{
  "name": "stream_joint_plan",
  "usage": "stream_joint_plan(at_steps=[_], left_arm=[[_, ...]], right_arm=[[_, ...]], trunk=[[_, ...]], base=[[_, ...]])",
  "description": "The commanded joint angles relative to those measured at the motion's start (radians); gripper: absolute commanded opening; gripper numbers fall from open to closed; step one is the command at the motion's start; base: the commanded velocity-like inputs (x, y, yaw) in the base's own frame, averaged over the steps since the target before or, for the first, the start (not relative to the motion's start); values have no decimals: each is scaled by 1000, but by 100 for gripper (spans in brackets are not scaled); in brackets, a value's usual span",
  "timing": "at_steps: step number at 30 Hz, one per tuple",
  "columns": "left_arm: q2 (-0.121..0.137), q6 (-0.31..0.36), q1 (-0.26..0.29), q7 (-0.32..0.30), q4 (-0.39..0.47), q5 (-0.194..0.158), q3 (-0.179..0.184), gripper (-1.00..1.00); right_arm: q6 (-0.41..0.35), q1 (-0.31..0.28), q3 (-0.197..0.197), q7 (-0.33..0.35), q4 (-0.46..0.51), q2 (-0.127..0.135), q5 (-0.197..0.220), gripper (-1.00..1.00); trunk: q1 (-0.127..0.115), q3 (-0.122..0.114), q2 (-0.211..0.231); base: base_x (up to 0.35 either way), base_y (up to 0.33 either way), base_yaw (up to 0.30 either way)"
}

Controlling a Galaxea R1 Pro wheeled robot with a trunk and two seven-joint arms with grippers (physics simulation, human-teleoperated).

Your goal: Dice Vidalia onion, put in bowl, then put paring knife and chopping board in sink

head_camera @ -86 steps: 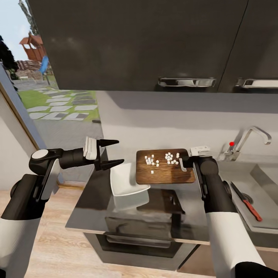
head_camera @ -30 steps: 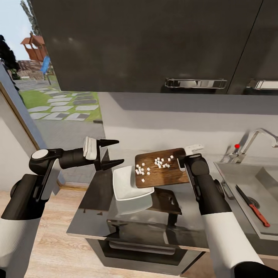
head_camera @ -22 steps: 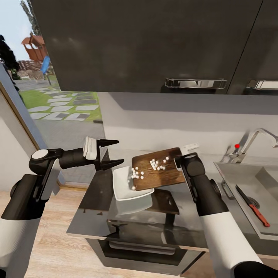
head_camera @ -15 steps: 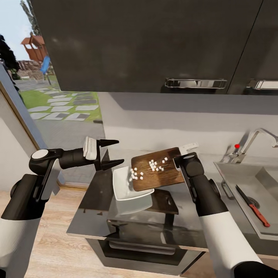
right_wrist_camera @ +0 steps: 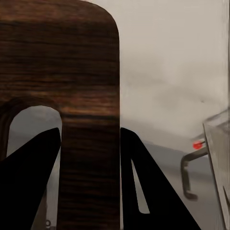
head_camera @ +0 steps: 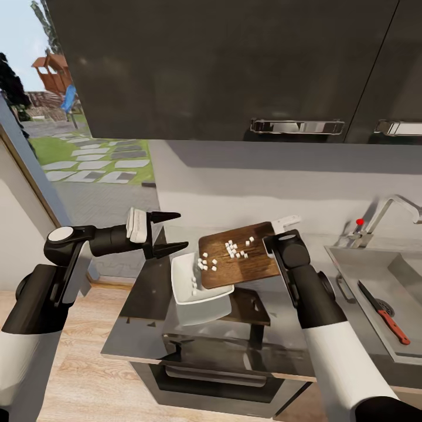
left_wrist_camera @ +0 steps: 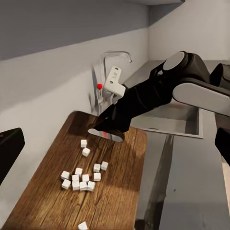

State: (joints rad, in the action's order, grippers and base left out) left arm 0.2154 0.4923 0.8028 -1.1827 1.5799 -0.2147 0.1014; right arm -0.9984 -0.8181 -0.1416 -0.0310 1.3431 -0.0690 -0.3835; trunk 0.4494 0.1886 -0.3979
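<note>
My right gripper [head_camera: 270, 244] is shut on the right end of the dark wooden chopping board [head_camera: 246, 266], holding it off the countertop [head_camera: 135, 319] and tilted down to the left. White diced onion [head_camera: 232, 249] slides along it, and a few cubes lie in the white bowl [head_camera: 205, 295] under its low end. The right wrist view shows the board [right_wrist_camera: 88, 91] clamped between the black fingers [right_wrist_camera: 29, 167]. My left gripper [head_camera: 170, 233] hangs open just left of the bowl, and its view shows the board [left_wrist_camera: 110, 201] and cubes [left_wrist_camera: 84, 179]. The paring knife [head_camera: 380, 313] lies in the sink [head_camera: 357, 275].
A chrome tap [head_camera: 391, 210] with a red knob [head_camera: 360, 222] stands behind the sink. Black upper cabinets [head_camera: 223, 64] with chrome handles [head_camera: 297, 126] hang overhead. An oven front [head_camera: 223, 366] sits under the countertop. A glass door opens to a garden at the left.
The right gripper has lifted the board and tipped its left end down over the bowl. The onion cubes have slid left and some have dropped in. The left arm stayed still.
</note>
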Motion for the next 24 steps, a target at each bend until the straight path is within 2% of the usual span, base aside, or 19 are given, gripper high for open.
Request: stream_joint_plan(at_steps=[1,20,24], left_arm=[[1,10,1,0,0,-6,1,100],[1,10,1,0,0,-6,1,100],[1,10,1,0,0,-6,1,100]], right_arm=[[-5,-1,-1,-3,6,0,2,-100],[-5,-1,-52,-5,52,-4,2,-100],[-4,-1,-64,-53,66,-5,2,-100]], trunk=[[1,2,-2],[1,2,-2],[1,2,-2]], base=[[0,0,0],[0,0,0],[0,0,0]])
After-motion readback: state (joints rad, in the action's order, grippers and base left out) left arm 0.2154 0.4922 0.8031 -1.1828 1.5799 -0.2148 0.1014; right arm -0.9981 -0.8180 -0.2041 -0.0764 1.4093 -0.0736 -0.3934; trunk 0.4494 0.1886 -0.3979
